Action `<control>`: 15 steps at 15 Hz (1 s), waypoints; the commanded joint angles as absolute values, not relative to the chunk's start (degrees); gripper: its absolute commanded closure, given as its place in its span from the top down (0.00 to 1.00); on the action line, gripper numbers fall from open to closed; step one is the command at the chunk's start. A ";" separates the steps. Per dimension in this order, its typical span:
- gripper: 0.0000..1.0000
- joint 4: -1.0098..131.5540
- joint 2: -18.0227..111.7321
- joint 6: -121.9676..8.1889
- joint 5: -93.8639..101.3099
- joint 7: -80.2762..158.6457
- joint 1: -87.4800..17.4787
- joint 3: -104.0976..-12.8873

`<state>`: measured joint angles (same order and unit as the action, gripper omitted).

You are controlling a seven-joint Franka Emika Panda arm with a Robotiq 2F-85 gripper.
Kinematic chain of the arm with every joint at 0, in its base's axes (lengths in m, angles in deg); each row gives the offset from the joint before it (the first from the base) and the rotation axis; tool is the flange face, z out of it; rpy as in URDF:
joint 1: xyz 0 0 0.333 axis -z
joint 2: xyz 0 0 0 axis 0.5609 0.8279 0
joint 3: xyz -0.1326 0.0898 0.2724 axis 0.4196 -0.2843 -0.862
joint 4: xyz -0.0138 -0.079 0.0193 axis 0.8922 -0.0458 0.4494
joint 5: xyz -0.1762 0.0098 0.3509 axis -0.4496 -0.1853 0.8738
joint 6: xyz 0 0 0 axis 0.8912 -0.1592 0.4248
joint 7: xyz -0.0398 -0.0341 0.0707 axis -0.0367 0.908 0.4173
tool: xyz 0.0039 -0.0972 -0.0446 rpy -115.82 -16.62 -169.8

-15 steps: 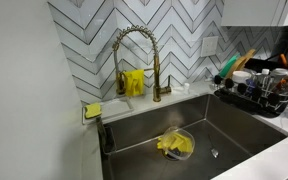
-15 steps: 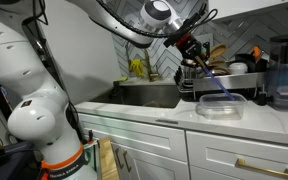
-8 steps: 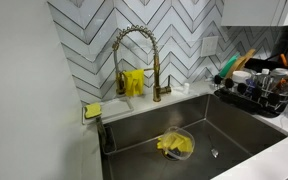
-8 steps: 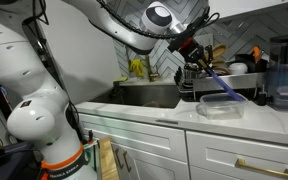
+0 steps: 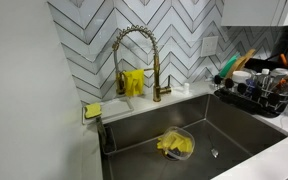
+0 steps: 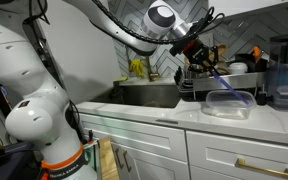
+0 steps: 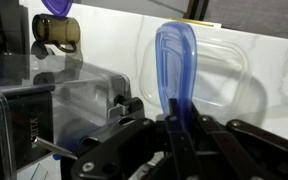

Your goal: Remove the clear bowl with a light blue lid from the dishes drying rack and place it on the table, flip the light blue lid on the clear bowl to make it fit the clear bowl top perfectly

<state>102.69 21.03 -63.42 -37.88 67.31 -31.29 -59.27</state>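
Blue-tinted, translucent plastic marks the part in hand: the light blue lid (image 7: pixel 174 60). In the wrist view it stands on edge, and the tool (image 7: pixel 177 128) is clamped on its near edge, one finger on each face.

**Position of parts**
- The clear bowl (image 6: pixel 227 104) rests on the bench (image 6: pixel 144 112), toward the front edge, beside the sink (image 5: pixel 189 125). It is open-topped and appears empty.
- The dishes drying rack (image 5: pixel 259 98) sits toward the back edge of the bench, apart from the bowl.
- The lid hangs over the bowl, slanted down from the tool. Its far edge is near the bowl. Contact between the two cannot be confirmed.

**Step in hand**
Removal from the rack appears complete, since the bowl is already on the bench. The current step is judged to be the lid flip: the lid is neither flat nor seated.

**Next move: requirements**
1. Rotate the wrist until the lid lies level, correct face down. Which face that is cannot be read from these views.
2. Align the lid outline with the rounded-rectangular rim of the bowl.
3. Lower until the lid seats all round, then release.

**Caution**
The bowl looks light. An off-centre push could slide it across the bench.
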 commanded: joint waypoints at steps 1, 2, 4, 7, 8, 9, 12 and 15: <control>0.02 102.58 21.09 -60.58 -38.83 62.58 -30.25 -59.15; 0.02 102.40 21.27 -60.13 -38.79 61.52 -30.08 -59.12; 0.02 101.44 22.12 -60.31 -38.81 59.56 -29.95 -59.28; 0.02 99.81 23.22 -60.97 -38.64 58.68 -30.31 -59.61; 0.02 98.90 23.61 -60.52 -39.04 58.48 -30.45 -59.92; 0.02 97.95 23.98 -59.75 -39.24 58.30 -30.59 -60.19; 0.02 95.85 24.46 -57.05 -41.80 56.15 -30.67 -61.23; 0.02 95.53 24.78 -54.26 -46.12 52.63 -30.88 -61.97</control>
